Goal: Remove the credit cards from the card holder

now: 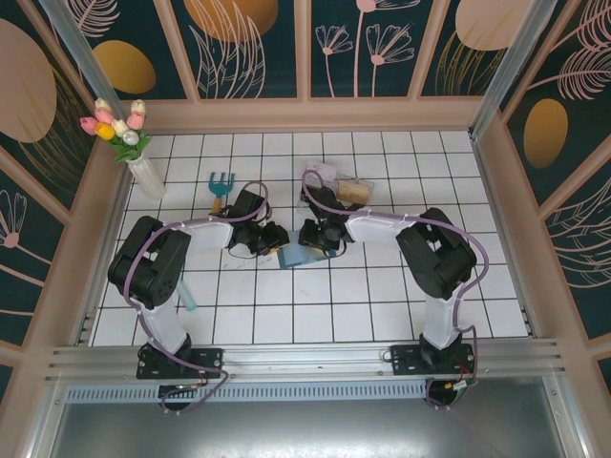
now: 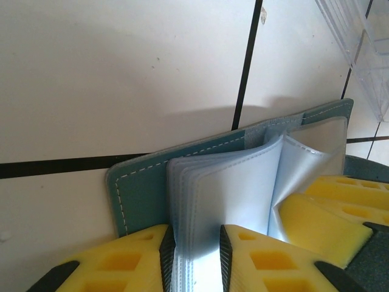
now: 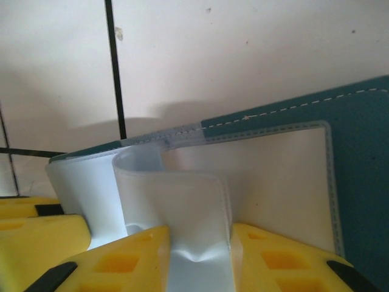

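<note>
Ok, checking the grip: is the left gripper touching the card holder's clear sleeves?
Touching. In the left wrist view the left gripper clamps the card holder's sleeves from both sides between its jaws, with no gap.

Teal card holder [image 2: 140, 194] lies open; clear sleeves [image 2: 231, 182] bowed upward.

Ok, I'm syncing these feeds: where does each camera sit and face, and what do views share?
Top external: fixed above and behind the arm bases, looking down on the tiled table; both arms whole, left gripper and right gripper meeting at the card holder.
Left wrist: on the left wrist, looking along its yellow fingers, which pinch the holder's clear sleeves.
Right wrist: likewise on the right wrist; its fingers pinch one sleeve.
Shared: the teal card holder, in all three.
</note>
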